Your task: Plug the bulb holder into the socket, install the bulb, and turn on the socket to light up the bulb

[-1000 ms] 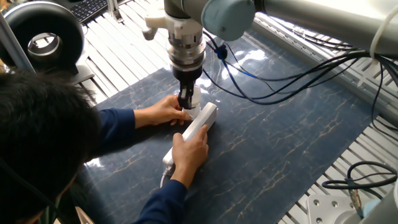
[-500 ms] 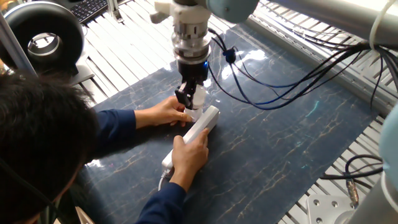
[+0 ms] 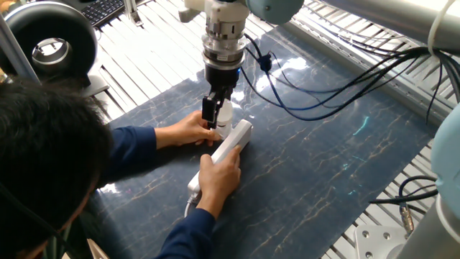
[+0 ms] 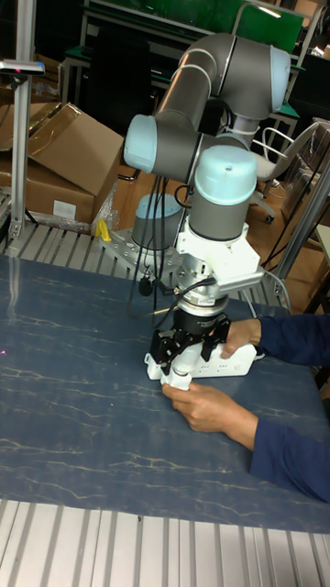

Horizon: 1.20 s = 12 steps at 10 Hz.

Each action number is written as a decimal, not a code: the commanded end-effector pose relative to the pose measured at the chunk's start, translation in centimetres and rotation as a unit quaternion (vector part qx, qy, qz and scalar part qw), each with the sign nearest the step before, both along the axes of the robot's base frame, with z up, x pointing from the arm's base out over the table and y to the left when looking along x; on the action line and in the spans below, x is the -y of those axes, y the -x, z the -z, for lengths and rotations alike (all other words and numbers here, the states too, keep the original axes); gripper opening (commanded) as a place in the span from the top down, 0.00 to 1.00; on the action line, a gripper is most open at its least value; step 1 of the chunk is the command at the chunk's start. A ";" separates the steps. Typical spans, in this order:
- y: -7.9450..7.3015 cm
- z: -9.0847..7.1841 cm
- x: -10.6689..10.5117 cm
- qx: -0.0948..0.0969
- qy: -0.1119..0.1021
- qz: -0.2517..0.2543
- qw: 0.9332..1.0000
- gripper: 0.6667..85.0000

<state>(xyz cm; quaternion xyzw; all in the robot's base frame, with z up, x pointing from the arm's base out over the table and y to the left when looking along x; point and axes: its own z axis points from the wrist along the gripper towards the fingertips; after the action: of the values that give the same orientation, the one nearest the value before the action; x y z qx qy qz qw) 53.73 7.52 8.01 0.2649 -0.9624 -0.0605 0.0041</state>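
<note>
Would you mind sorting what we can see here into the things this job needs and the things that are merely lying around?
Job in hand:
- gripper, open around a small white part
- socket, steadied by a person's hands

Lying about:
- cardboard boxes
- keyboard
- black ring light
- loose cables

a dark blue mat (image 3: pixel 323 165) with thin pale lines lies on a table (image 3: pixel 151 57) made of grey metal slats. at ten o'clock in the fixed view stands a round black ring lamp (image 3: pixel 50 43). in the tall view, brown cardboard boxes (image 4: pixel 55 165) sit at ten o'clock. the room behind is dark.
</note>
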 end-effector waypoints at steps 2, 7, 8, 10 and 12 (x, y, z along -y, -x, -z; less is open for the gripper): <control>-0.3 -0.4 0.5 0.006 0.014 -0.029 0.999 0.04; 0.6 -0.3 0.6 0.027 0.042 -0.082 0.995 0.15; 0.4 -0.3 0.5 0.035 0.042 -0.113 0.992 0.16; 0.0 -0.2 0.8 0.046 0.052 -0.168 0.983 0.16; 0.1 -0.2 1.2 0.043 0.059 -0.183 0.980 0.17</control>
<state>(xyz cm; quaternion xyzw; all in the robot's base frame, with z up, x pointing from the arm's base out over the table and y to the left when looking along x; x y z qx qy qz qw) 53.51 6.53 8.12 0.4038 -0.9148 0.0010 -0.0091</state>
